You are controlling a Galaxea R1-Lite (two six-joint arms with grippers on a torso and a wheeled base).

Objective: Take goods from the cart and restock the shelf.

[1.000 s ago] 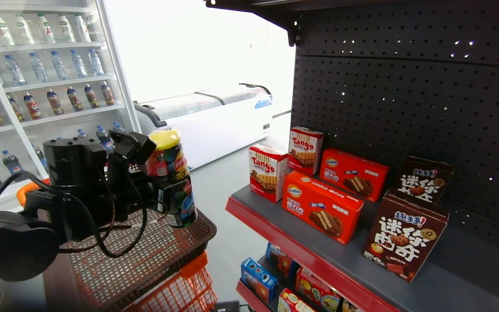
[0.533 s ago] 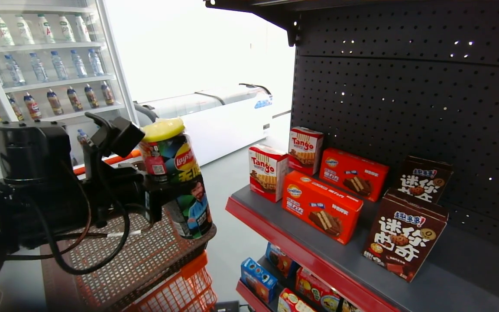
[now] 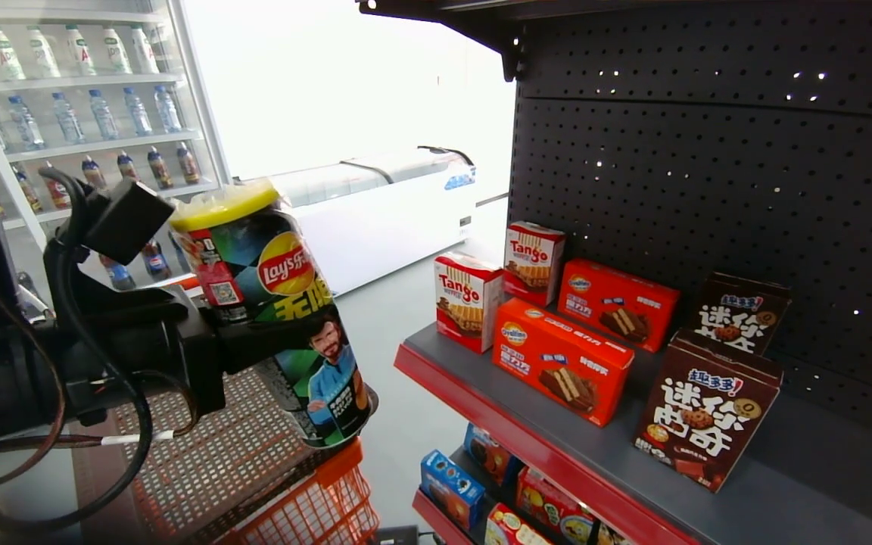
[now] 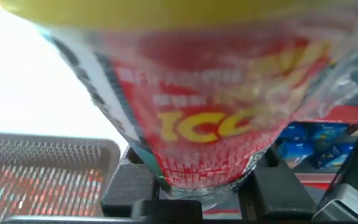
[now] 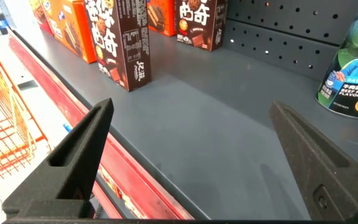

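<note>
A tall chips canister (image 3: 277, 310) with a yellow lid hangs tilted above the cart's brown mesh tray (image 3: 209, 469), left of the shelf. My left gripper (image 3: 235, 333) is shut on its middle from the left side. In the left wrist view the canister (image 4: 216, 106) looms close between the black fingers (image 4: 126, 186). My right gripper (image 5: 194, 162) is open with nothing in it, hovering over a bare stretch of the grey shelf board (image 5: 216, 124), near a dark brown cookie box (image 5: 114, 43).
On the red-edged shelf (image 3: 474, 397) stand wafer boxes (image 3: 468, 301), orange boxes (image 3: 561, 359) and brown cookie boxes (image 3: 705, 412), backed by black pegboard (image 3: 708, 174). Another canister (image 5: 353, 68) stands farther along. An orange cart basket (image 3: 315, 507) sits below; packets fill the lower shelf (image 3: 451, 484).
My left arm has lifted the chips canister up off the cart tray and brought it closer to the head camera. The shelf goods have not moved.
</note>
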